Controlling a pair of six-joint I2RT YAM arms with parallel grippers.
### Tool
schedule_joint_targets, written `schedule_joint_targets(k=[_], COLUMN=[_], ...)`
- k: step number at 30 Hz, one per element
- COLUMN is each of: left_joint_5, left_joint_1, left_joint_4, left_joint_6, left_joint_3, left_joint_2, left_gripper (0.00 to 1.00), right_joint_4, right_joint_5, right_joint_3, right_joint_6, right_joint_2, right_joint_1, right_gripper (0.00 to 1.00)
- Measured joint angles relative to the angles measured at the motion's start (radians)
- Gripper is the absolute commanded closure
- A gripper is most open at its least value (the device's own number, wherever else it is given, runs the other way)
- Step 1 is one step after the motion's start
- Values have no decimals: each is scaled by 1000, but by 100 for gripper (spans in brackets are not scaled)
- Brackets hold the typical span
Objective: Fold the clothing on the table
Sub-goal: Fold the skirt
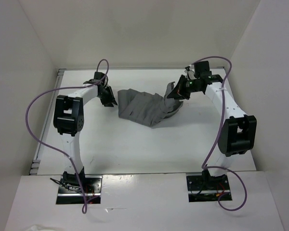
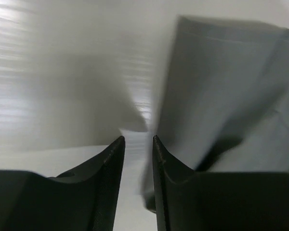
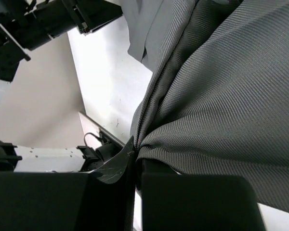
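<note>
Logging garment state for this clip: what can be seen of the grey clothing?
The clothing is dark grey fabric with fine diagonal ribbing, crumpled and creased, lying on the white table toward its far side. Its right end is lifted, pinched in the shut right pincer. The left pincer stands slightly open beside its left edge, holding nothing.

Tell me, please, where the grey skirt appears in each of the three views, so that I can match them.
Top external: skirt crumpled at far mid-table between the arms, right end in the right claw.
Left wrist: skirt fills the right half, beside the open left claw.
Right wrist: skirt fills the right side, gathered into the right claw below.
Shared landmark: white table bordering the skirt's left edge.
</note>
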Motion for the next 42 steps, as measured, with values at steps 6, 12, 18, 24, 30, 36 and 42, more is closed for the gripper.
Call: schedule_joint_targets(k=[6,12,18,24,30,36,42], left_joint_5=[34,87,115,115,109,50,-7], left_joint_1=[-32,-47,-47,-47,-37,42,114], left_joint_4=[42,102,124,125,106,37,-11], left_joint_6=[-26,-47,-53,-50,-48,-48,-9], left_joint_3=[-5,-40,-54,-74,-80,-87,-6], left_joint_2=[26,26,23,7,-2,-106,-341], left_gripper=[64,65,65,65,65,49,51], right_joint_4=[-5,-10,-25,-108,-179,-194,-205], right_joint_5=[1,3,21,52,68,8,43], right_joint_3=[68,225,462,673,886,1018,1069], right_joint_6=[-3,-3,-4,-13,-25,-22,-22], right_joint_2=[61,204,421,606,754,801,697], right_joint_1=[58,163,270,344,401,428,378], right_gripper=[100,100,100,100,41,32,32])
